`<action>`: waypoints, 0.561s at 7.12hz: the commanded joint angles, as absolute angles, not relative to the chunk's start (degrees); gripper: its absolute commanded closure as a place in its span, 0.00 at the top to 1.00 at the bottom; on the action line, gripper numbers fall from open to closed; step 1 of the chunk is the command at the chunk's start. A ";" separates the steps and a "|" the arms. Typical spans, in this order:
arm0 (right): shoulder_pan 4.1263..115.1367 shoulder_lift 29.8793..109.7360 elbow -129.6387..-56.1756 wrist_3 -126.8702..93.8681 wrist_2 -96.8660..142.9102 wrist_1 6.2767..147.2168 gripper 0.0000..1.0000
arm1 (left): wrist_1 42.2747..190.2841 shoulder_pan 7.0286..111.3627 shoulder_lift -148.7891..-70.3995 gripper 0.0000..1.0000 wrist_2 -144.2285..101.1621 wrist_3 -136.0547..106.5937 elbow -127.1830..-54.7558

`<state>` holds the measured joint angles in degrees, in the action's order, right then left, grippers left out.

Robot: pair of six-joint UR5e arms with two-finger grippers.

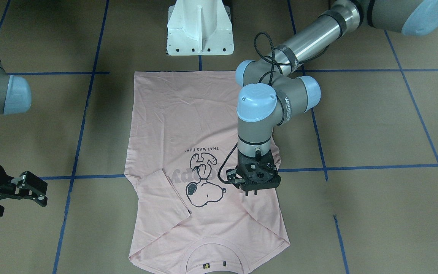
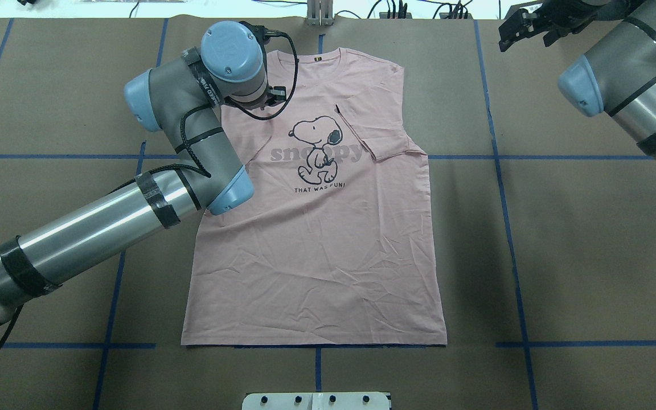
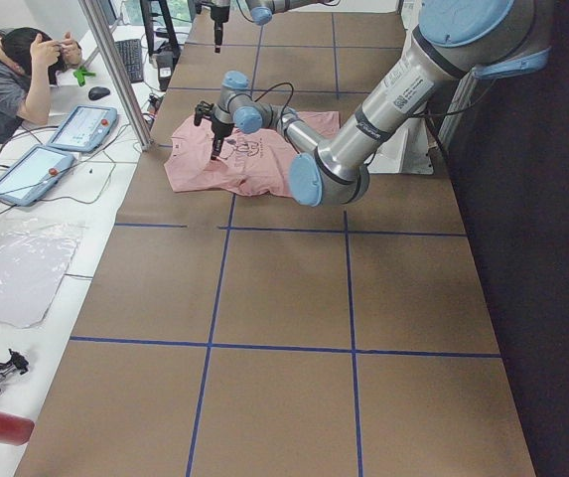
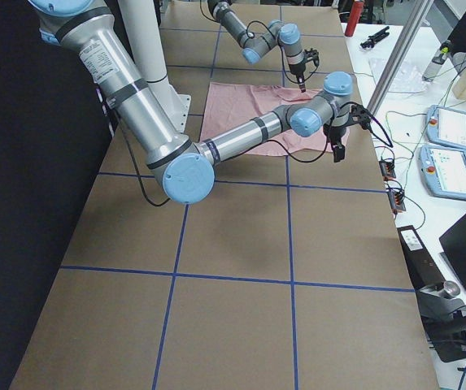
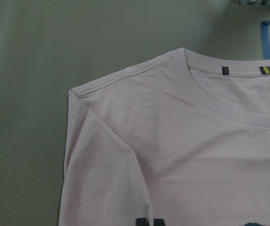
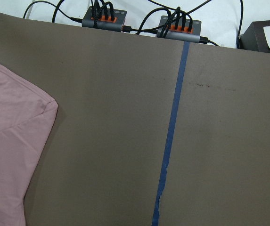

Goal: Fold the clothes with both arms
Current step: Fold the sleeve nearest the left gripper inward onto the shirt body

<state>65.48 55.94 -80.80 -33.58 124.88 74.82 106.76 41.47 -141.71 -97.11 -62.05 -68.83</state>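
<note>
The pale pink T-shirt (image 2: 316,245) lies flat and print-up on the brown table, collar toward the far edge. Both sleeves are turned in over the chest; the right sleeve (image 2: 382,139) ends beside the dog print (image 1: 202,186). My left gripper (image 1: 252,193) hangs point-down over the shirt's left shoulder area, holding up the end of the left sleeve. Its fingers are nearly closed. The left wrist view shows the shoulder and collar (image 5: 219,89). My right gripper (image 1: 36,191) is open and holds nothing, off the shirt beyond its right shoulder corner (image 6: 45,101).
The white pedestal base (image 1: 200,30) stands at the near edge by the shirt's hem. Blue tape lines (image 2: 504,188) grid the table. Cable hubs (image 6: 102,20) sit along the far edge. A person (image 3: 6,79) and tablets (image 3: 80,124) are at a side bench.
</note>
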 commanded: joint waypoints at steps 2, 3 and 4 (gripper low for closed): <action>59.54 59.91 -93.71 -49.40 122.98 75.50 1.00 | 106.70 41.66 -132.67 1.00 -101.86 -56.69 -86.23; 52.98 63.51 -101.78 -58.44 117.83 75.93 1.00 | 106.70 41.31 -128.36 1.00 -103.61 -56.69 -93.01; 45.43 68.33 -109.96 -64.28 111.34 78.90 1.00 | 107.05 41.13 -124.14 1.00 -106.41 -56.86 -99.60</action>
